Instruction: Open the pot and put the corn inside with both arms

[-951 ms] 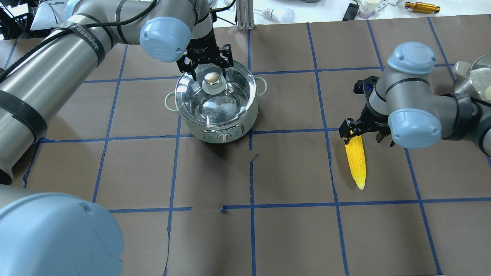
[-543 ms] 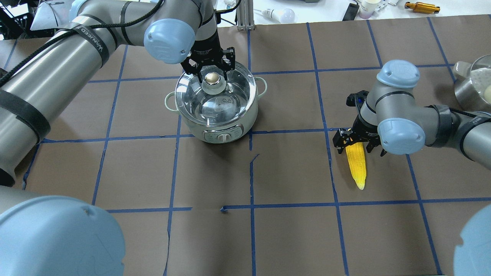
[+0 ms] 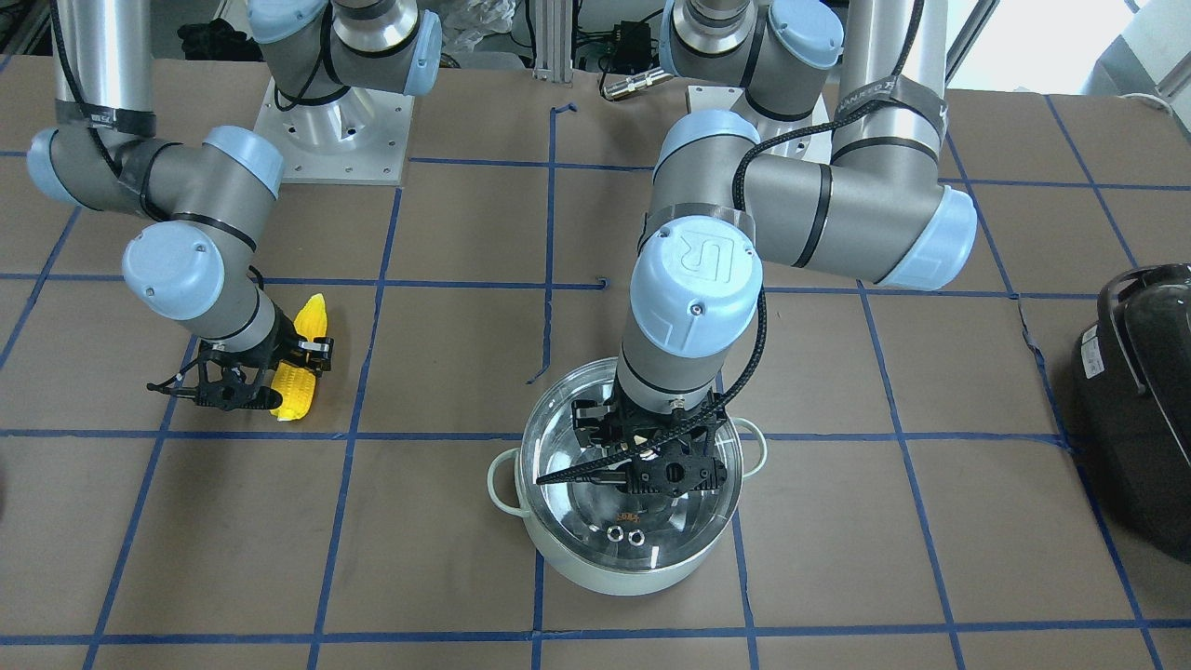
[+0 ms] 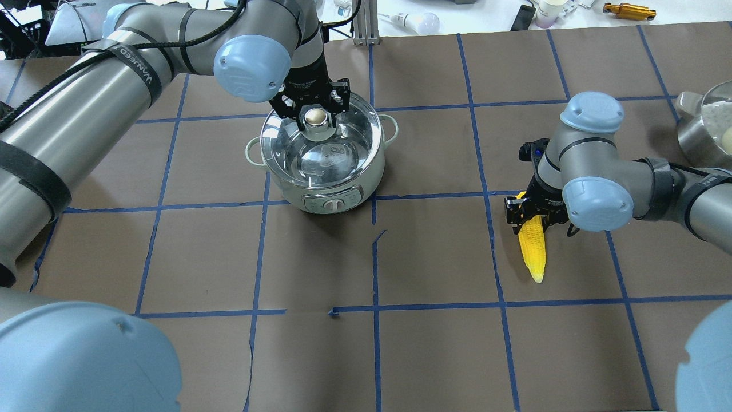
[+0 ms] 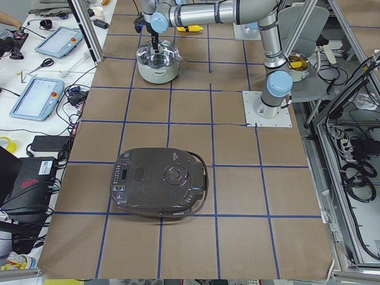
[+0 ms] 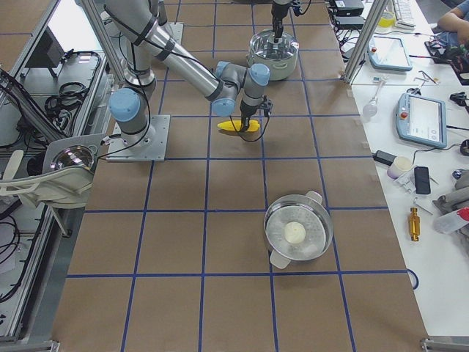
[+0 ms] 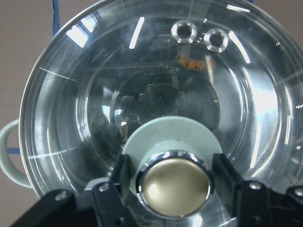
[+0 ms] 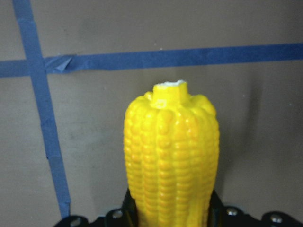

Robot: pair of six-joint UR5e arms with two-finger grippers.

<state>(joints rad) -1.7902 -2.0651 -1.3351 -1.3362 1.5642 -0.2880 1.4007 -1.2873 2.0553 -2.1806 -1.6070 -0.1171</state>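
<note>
The mint-green pot [image 4: 343,194] stands at centre-left with its glass lid [image 4: 320,154] on. My left gripper [image 4: 315,118] is down on the lid, and its fingers [image 7: 125,177] are closing around the brass knob [image 7: 176,183]. The pot also shows in the front-facing view [image 3: 595,568]. The yellow corn [image 4: 533,249] lies on the table at the right, with its tip pointing toward the robot. My right gripper [image 4: 533,220] is shut on the corn's thick end. The cob [image 8: 171,156] fills the gap between the jaws. It also shows in the front-facing view [image 3: 296,395].
A black appliance with a handle [image 3: 1144,391] sits far off on the robot's left side. A steel steamer pan holding a white lump [image 6: 297,231] is at the table's right end. Brown paper with a blue tape grid covers the table. Small items [image 4: 420,22] lie beyond the far edge.
My left gripper came down over the lid and closed in on the knob. My right gripper dropped onto the corn's thick end and closed on it. The lid and the corn have not moved.
</note>
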